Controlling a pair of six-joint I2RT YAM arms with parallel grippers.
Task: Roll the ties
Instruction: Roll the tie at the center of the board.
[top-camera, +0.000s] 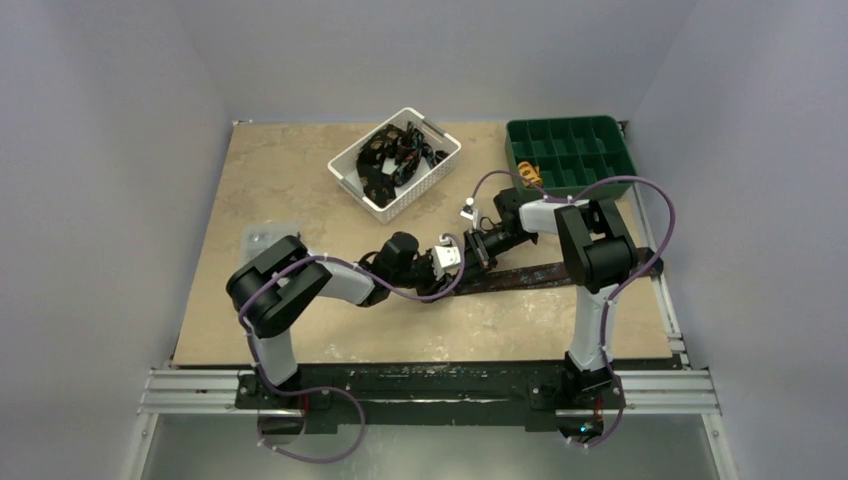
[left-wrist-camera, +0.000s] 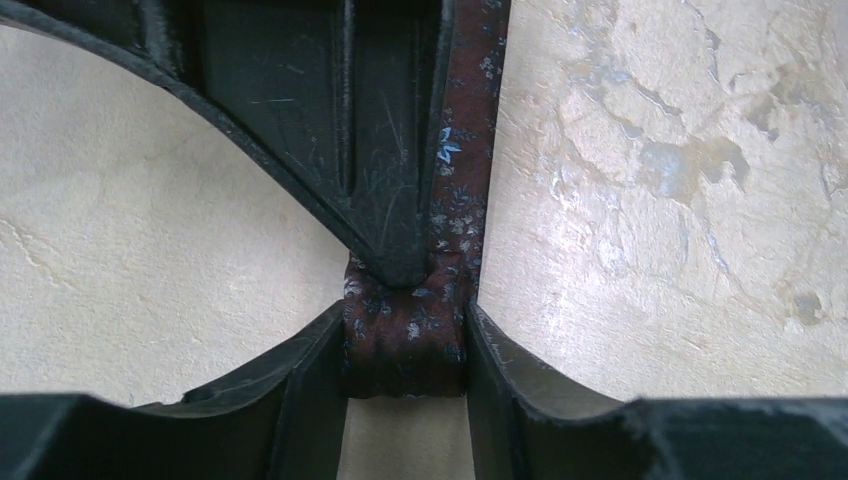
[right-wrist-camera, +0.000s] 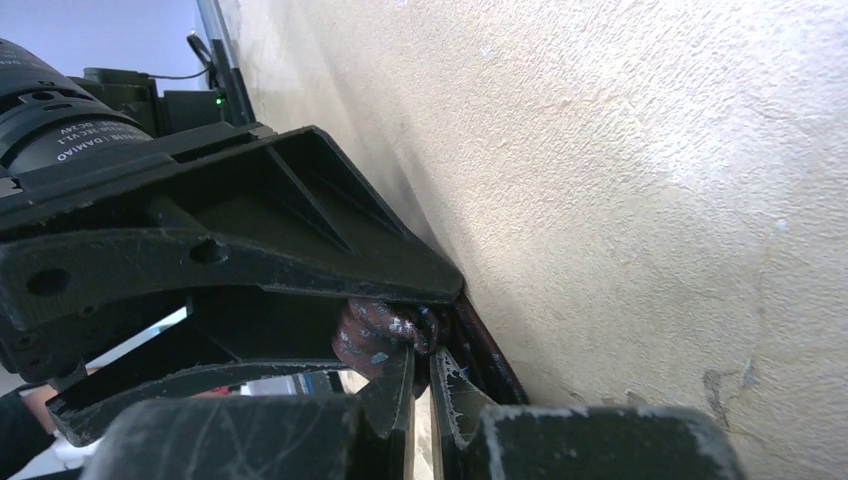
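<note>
The tie (top-camera: 545, 273) is laid flat across the counter (top-camera: 300, 190), its left end wound into a small roll (left-wrist-camera: 405, 350). The roll is grasped on both sides by the left pincer (left-wrist-camera: 405, 325). The right pincer (left-wrist-camera: 398, 262) is clenched, its tip pressed against the roll — fabric is caught inside.

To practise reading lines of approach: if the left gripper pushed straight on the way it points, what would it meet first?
The rolled end of the tie, already between the jaws of the left gripper. Right behind it sits the tip of the right gripper, probably next, though depth is unclear.
</note>
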